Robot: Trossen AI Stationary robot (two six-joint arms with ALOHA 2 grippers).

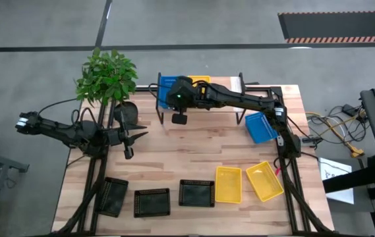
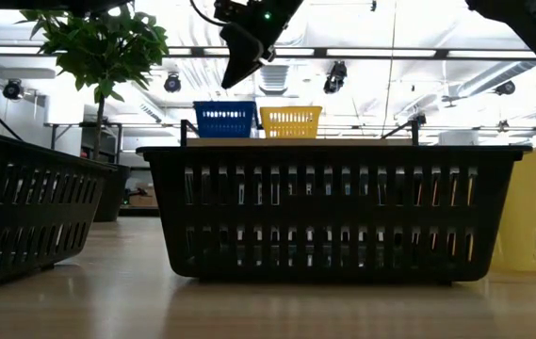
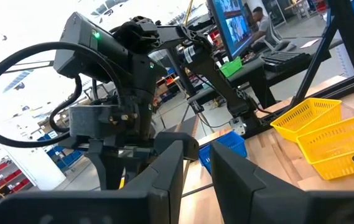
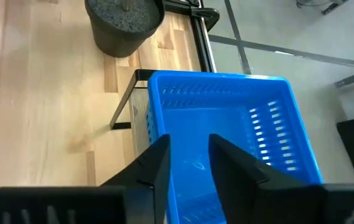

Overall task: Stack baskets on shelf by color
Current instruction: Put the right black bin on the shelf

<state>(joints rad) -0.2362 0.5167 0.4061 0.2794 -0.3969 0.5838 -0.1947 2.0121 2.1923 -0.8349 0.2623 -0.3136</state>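
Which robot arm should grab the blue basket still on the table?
Probably the right one. The loose blue basket lies on the right side near that arm's base, while the left claw waits far off by the plant pot.

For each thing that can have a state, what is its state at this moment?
Blue basket on shelf: upright, empty.
Yellow basket on shelf: upright, beside the blue one.
Blue basket on table: not yet stacked.
Two yellow baskets: on table.
Three black baskets: on table.
Right gripper: open, above shelf basket.
Left gripper: open, waiting.
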